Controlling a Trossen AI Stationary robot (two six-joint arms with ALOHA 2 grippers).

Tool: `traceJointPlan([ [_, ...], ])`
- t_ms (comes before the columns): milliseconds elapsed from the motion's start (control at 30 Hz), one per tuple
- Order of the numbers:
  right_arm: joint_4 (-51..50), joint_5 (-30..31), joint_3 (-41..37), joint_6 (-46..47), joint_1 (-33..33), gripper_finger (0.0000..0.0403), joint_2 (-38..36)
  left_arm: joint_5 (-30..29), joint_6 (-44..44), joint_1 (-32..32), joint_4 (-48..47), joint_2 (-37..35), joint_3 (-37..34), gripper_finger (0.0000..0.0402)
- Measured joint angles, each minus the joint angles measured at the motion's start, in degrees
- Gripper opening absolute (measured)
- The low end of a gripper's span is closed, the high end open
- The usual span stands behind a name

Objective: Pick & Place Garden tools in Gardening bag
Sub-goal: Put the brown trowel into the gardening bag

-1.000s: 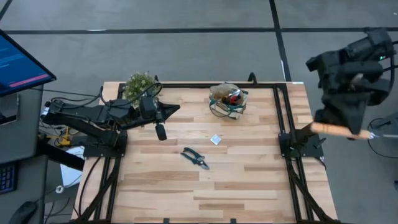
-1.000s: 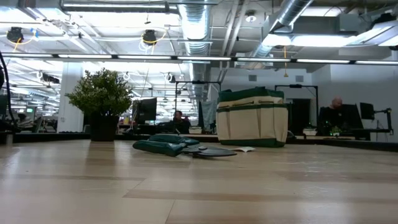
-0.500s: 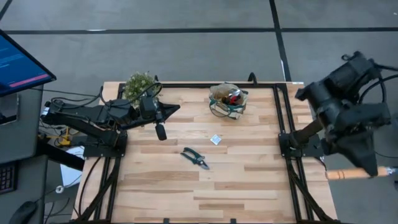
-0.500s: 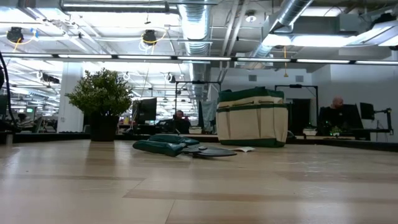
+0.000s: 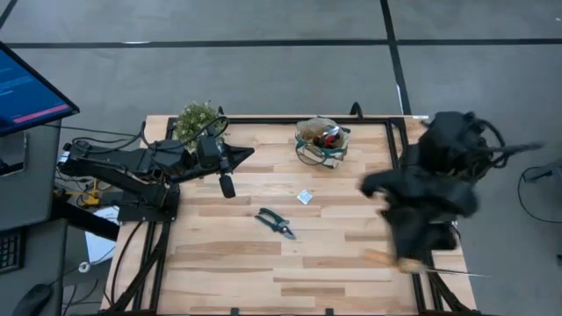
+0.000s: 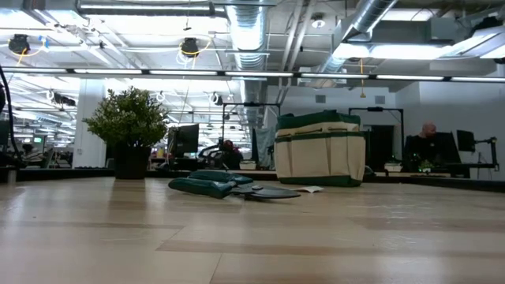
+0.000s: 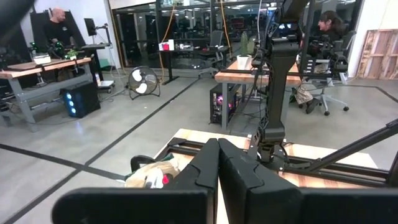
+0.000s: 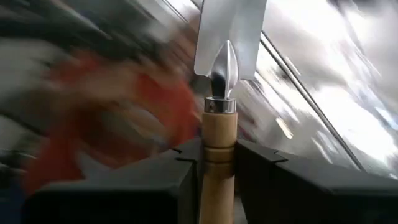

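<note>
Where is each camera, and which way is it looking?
High view: above the table, looking straight down; shows both arms, the pruning shears and the gardening bag.
Low view: at table-top height, looking level across to the room; no arm shows.
Left wrist view: on the left arm, looking past the shut left gripper toward the bag.
Right wrist view: on the right arm; the right gripper clamps the trowel by its wooden handle.
Shared: high and low views both show the bag, shears and potted plant.
</note>
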Motion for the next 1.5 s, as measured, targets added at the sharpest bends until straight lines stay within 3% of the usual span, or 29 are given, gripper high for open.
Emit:
traceJointPlan([
  [233,-4.4,30.8,0.1,4.6,-1.4,0.0055,1.7,0.0,-0.1,0.0,0.0,0.0,0.0,0.0005],
  [433,-14.2,63.2,0.0,8.4,-4.5,0.0055,2.5,0.0,-0.2,0.0,0.0,0.0,0.0,0.0006],
  [533,-21.5,72.6,0.0,12.9,-8.3,0.0055,2.6,0.0,-0.2,0.0,0.0,0.0,0.0,0.0005],
  [767,-36.1,76.5,0.2,23.5,-20.5,0.0055,4.4,-0.1,-0.6,0.0,0.0,0.0,0.0,0.0005],
  [1200,-67.9,77.2,0.0,28.2,-43.0,0.0055,17.8,-2.2,-0.1,0.0,0.0,0.0,0.0,0.0005],
  [1500,-68.0,73.7,-4.0,24.0,-46.7,0.0055,24.8,-4.2,0.0,0.0,-0.4,-0.7,0.0,0.0005],
])
